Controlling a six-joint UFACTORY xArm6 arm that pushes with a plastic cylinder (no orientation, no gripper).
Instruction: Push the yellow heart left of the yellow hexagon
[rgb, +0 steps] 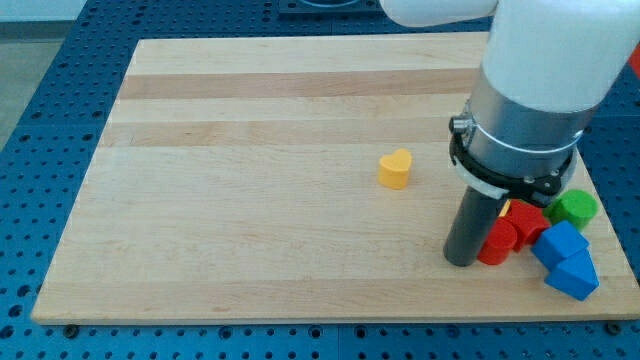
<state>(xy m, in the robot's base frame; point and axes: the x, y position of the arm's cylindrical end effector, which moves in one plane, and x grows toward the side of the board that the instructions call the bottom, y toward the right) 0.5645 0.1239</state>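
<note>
One yellow heart (395, 169), alone mid-board; yellow hexagon barely visible, mostly hidden behind arm. My tip (462, 260), a bare rod holding nothing, touches red blocks (497, 241) beside green block (575, 208) and blue blocks (567, 260). Push apparently not begun

The white and grey arm body (540, 80) is cut off by the view's top and right edges. It hides part of the red blocks (505, 237), shapes indeterminate, touching my tip (462, 260) on the view's right. Only a sliver of yellow hexagon visible.
</note>
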